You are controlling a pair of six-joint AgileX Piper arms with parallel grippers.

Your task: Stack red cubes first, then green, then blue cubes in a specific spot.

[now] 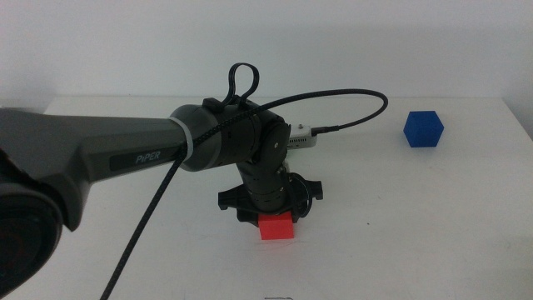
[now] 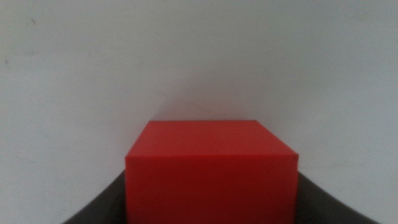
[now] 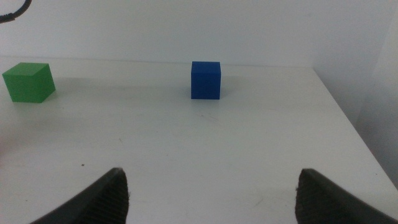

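The white table [image 1: 433,217] is being used as the work surface, and much of the left half of the middle view is being filled by the left arm [image 1: 92,154], which is reaching in from the left side over the centre of the table. The left gripper [image 1: 275,218] is being pointed down at the table near the front edge, and the red cube [image 1: 276,227] is being held between its two dark jaws; in the left wrist view the red cube [image 2: 211,171] is being framed closely on both sides by the jaws. It cannot be told whether the cube is being rested on the table or kept just above it.

The right gripper [image 3: 211,193] is being kept wide apart with nothing in it, well above the table, and it is being faced toward the blue cube [image 3: 206,79] and the green cube [image 3: 28,81], which are standing well apart from each other. In the middle view the blue cube [image 1: 424,128] is standing far to the right and at the back; the green cube is not being shown there.

For the step in hand, the red cube should probably be set flat on a bare place and the jaws opened only when it is being fully supported. A straight lift afterwards is being advised, so that the cube is not being turned
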